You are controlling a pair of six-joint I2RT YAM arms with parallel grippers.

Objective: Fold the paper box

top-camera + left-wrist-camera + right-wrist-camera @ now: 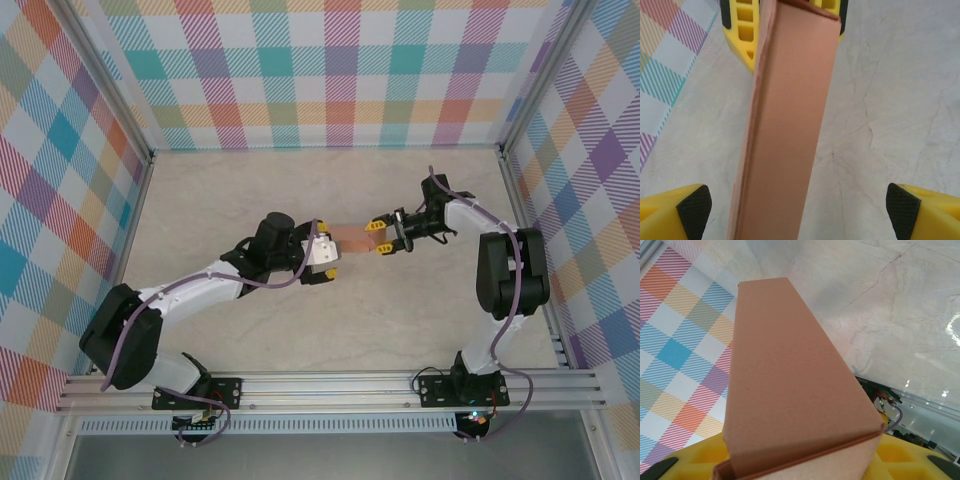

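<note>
The paper box [355,241] is a salmon-orange, long closed box held level above the table between my two grippers. My right gripper [380,237] is shut on its right end; in the right wrist view the box [785,375] runs away from the yellow fingers [690,460] that clamp it. My left gripper [328,250] stands open around the box's left end. In the left wrist view the box [790,125] passes between the black pads [694,206], with a small gap on the left and a wide gap on the right. The right gripper's yellow fingers [742,30] show at the far end.
The pale marbled table [330,330] stretches around the arms. Checked walls [330,70] close it in at the back and on both sides. An aluminium rail [330,385] with the arm bases runs along the near edge.
</note>
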